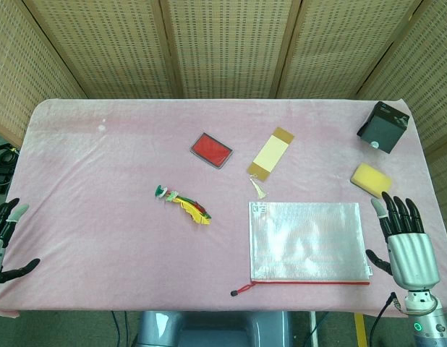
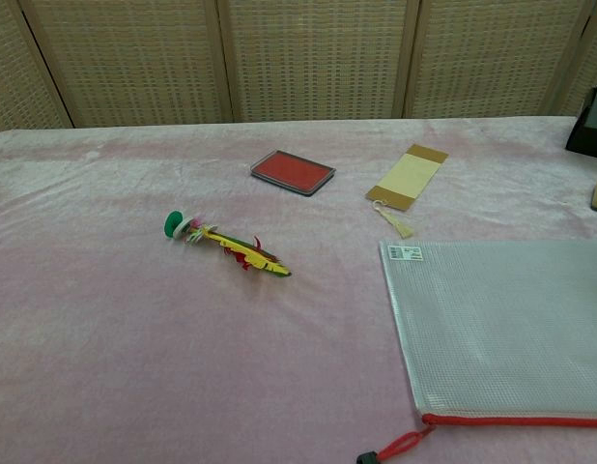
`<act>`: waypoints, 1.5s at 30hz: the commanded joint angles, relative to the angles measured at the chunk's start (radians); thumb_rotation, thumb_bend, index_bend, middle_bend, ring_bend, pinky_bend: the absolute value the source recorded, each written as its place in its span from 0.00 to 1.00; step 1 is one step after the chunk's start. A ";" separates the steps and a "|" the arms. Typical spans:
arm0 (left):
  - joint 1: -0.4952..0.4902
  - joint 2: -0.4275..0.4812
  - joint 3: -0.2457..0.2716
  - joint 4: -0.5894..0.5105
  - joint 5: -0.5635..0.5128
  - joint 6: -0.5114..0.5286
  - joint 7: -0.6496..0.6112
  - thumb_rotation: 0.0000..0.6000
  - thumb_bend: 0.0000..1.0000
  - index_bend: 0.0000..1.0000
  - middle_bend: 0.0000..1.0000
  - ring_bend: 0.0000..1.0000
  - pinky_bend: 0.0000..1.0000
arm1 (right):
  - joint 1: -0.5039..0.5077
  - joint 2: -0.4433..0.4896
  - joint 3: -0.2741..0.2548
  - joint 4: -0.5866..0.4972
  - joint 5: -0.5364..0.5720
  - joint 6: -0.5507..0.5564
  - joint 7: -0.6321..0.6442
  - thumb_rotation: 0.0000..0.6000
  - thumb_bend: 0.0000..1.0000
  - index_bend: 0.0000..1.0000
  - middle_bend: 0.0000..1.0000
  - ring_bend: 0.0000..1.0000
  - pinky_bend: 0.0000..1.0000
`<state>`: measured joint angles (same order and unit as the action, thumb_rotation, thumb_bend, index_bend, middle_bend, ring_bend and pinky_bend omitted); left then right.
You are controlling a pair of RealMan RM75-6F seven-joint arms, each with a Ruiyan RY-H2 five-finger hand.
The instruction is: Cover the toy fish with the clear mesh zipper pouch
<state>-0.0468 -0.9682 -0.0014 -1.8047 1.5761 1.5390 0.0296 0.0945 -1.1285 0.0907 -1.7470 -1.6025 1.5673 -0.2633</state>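
A pink cloth-covered table (image 1: pixel 100 238) fills both views, its far edge running along a woven screen (image 1: pixel 223 43) and its near edge rounding off at the corners by the robot. On the right half lies the clear mesh zipper pouch (image 1: pixel 309 242), flat, its red zipper edge toward the robot and the pull trailing off its near-left corner close to the table's front edge; in the chest view the pouch (image 2: pixel 501 329) runs out of frame on the right. The right hand (image 1: pixel 404 238) stands just beside the pouch's right edge, fingers extended and apart, grasping nothing. The left hand (image 1: pixel 6 238) shows only partly at the table's left edge, fingers spread and empty. A black box (image 1: pixel 383 126) sits at the far right corner, tilted, with a yellow sponge (image 1: pixel 371 178) near it and just beyond the right hand's fingertips. A tan and cream bookmark (image 1: pixel 271 153) with a tassel lies beyond the pouch's far-left corner, a red ink pad (image 1: pixel 211 150) to its left. The toy fish (image 1: pixel 187 204), yellow, red and green, lies diagonally near the table's centre, left of the pouch and apart from it, bare cloth lying all around it and across the whole left side.
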 commanded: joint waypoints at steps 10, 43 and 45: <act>-0.004 -0.013 -0.007 0.001 -0.014 -0.008 0.025 1.00 0.00 0.00 0.00 0.00 0.00 | 0.031 0.006 -0.010 0.007 -0.030 -0.049 0.014 1.00 0.00 0.00 0.16 0.15 0.00; -0.068 -0.071 -0.059 0.010 -0.161 -0.113 0.158 1.00 0.00 0.00 0.00 0.00 0.00 | 0.630 -0.170 -0.069 -0.050 0.005 -0.951 0.191 1.00 0.29 0.45 0.96 0.94 1.00; -0.068 -0.071 -0.061 0.010 -0.164 -0.111 0.157 1.00 0.00 0.00 0.00 0.00 0.00 | 0.631 -0.195 -0.074 -0.037 0.029 -0.955 0.169 1.00 0.31 0.46 0.97 0.94 1.00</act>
<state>-0.1148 -1.0389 -0.0617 -1.7946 1.4125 1.4274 0.1864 0.7197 -1.3026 0.0215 -1.7999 -1.5929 0.6235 -0.0746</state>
